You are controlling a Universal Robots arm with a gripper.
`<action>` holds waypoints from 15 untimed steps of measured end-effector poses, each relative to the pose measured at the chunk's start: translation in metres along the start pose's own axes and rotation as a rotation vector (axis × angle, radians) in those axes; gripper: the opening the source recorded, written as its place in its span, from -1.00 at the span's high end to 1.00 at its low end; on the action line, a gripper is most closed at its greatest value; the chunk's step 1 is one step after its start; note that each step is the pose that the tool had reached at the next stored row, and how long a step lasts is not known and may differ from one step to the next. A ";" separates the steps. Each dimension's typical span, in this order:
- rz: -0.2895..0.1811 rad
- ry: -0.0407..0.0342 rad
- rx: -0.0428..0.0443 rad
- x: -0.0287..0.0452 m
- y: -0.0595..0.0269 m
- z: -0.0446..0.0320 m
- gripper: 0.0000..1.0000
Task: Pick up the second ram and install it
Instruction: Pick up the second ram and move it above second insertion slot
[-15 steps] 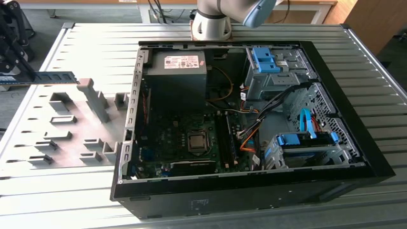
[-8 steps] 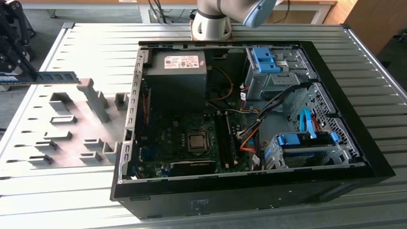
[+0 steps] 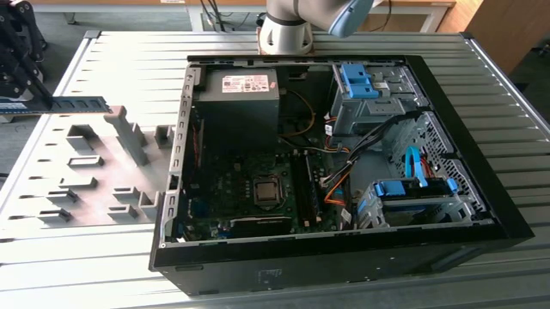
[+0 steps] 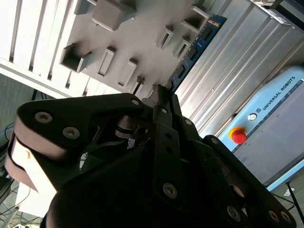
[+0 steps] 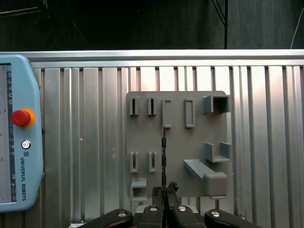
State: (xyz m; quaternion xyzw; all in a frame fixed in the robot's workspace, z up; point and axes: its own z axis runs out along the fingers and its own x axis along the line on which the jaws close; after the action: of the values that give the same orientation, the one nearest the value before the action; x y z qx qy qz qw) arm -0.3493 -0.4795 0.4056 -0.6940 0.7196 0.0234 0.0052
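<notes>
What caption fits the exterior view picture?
Pincer holds the ram over the grey fixture, beside the open computer case.

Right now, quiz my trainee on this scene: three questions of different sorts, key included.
1. Multiple choice: the end effector grips A) a cable, B) the second ram, C) a grey block.
2. True or false: the second ram is outside the open computer case.
3. Fill in: in the first wrist view, the slotted grey thing beyond the ram is the ___.
Key: 1 B; 2 true; 3 fixture plate.
</notes>
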 end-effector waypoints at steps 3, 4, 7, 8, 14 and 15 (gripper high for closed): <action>0.000 0.0000 0.0000 -0.0001 -0.0014 0.0000 0.73; 0.000 -0.0001 0.0001 -0.0001 -0.0019 0.0000 0.73; 0.000 -0.0001 0.0000 -0.0001 -0.0031 0.0000 0.73; 0.000 0.0000 0.0000 -0.0001 -0.0035 0.0000 0.73; 0.000 -0.0001 0.0001 -0.0002 -0.0054 -0.0001 0.73; 0.000 -0.0001 0.0000 -0.0002 -0.0057 -0.0001 0.73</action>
State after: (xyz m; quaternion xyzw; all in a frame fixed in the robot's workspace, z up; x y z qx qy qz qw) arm -0.3435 -0.4795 0.4055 -0.6940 0.7196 0.0234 0.0052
